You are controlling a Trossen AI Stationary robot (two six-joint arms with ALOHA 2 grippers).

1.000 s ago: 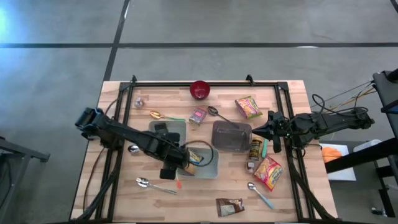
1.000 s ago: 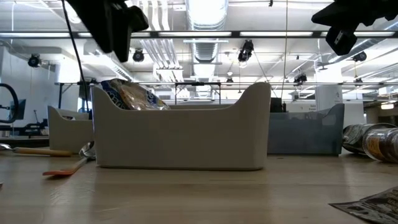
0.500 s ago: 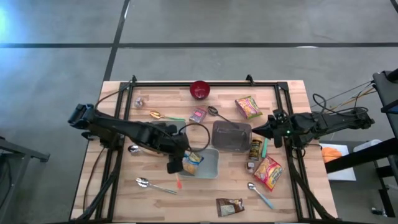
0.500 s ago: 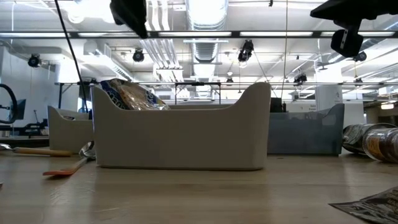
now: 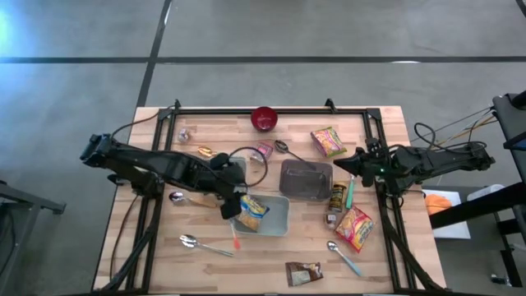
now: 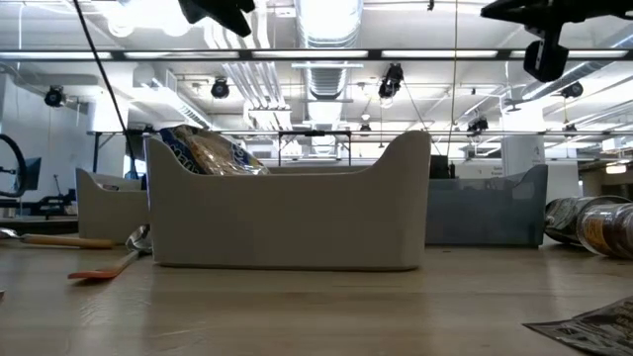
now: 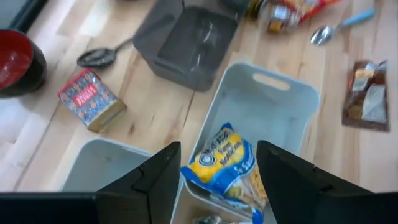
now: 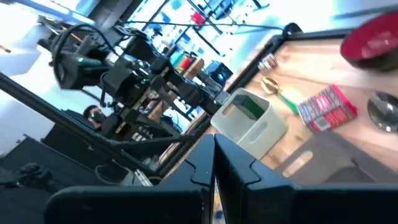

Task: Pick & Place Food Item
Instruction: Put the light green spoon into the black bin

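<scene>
— How's the left arm posed?
— Stretched high across the table, left gripper [image 5: 229,205] spread and empty beside the pale bin [image 5: 278,220]; the yellow snack bag [image 5: 251,209] lies inside.
— And the right?
— Right gripper [image 5: 343,164] pressed together, raised beyond the grey bin [image 5: 306,179].

Premises: an indoor robotics lab or industrial workshop. Evidence: a polished concrete floor [image 5: 329,33] marked with dark lines; an open ceiling with exposed ducts [image 6: 326,74] and strip lights [image 6: 148,54]; black equipment frames [image 8: 118,124] and benches beyond; a wooden table [image 5: 386,271] fenced by a black rail frame [image 5: 246,110].
</scene>
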